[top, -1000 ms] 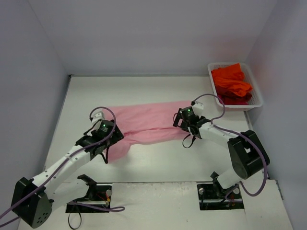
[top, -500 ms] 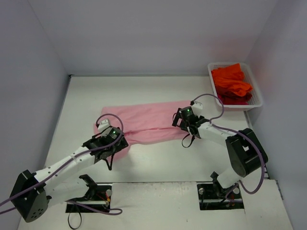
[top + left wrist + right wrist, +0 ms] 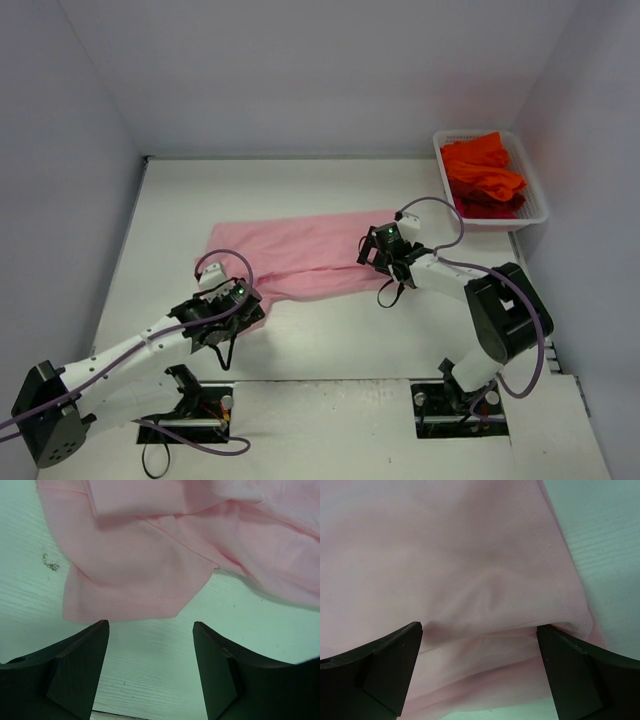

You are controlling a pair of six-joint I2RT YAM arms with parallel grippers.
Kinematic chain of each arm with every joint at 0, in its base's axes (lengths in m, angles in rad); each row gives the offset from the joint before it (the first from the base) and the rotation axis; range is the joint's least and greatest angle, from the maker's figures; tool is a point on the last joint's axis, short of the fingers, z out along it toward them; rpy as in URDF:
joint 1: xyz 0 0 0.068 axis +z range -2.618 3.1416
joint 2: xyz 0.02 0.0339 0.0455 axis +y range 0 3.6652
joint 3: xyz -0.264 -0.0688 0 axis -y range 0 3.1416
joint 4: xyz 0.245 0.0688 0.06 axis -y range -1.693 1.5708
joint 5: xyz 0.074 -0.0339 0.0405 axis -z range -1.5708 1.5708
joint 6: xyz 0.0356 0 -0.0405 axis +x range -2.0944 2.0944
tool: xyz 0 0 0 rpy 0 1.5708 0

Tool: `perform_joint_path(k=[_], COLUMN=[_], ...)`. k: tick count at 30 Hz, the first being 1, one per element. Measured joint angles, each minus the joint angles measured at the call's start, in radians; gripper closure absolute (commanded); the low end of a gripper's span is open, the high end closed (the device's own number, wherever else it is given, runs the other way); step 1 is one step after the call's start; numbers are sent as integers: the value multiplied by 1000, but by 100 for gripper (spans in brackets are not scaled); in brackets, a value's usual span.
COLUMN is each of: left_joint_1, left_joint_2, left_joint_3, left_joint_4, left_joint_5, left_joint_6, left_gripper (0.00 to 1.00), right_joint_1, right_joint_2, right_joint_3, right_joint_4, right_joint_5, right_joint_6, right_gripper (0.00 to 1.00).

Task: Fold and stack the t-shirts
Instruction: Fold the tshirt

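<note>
Pink, limp t-shirt [image 3: 310, 255] at centre frame, judged best pinched along a hem; left gripper [image 3: 150, 630] and right gripper [image 3: 479, 630] are spread apart, empty.

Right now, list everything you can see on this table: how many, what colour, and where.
pink t-shirt: one, light pink, spread across the middle of the table, partly folded over itself
orange-red t-shirts: a pile, number unclear, bright orange-red, in the basket
basket: one, white mesh, far right corner
table: one, white
left arm: one, white and black, near left; jaws open over bare table just short of the pink sleeve hem
right arm: one, white and black, near right; jaws open over the pink shirt's right end
</note>
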Motion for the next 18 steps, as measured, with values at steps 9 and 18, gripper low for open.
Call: perform_joint_path(k=[9,18], left_joint_1=[-16,-18], left_joint_2=[-12,42], left_joint_3=[-29,-31], left_joint_4=[-37,-27], left_joint_5=[-21,-39], left_joint_6=[-53,-67], left_gripper=[36,36], right_joint_1=[0,-5], right_joint_2=[-3,-49], right_joint_3=[-2,-42], right_joint_4=[6,12], right_joint_5=[0,-3], right_joint_6=[2,1], right_gripper=[4,4])
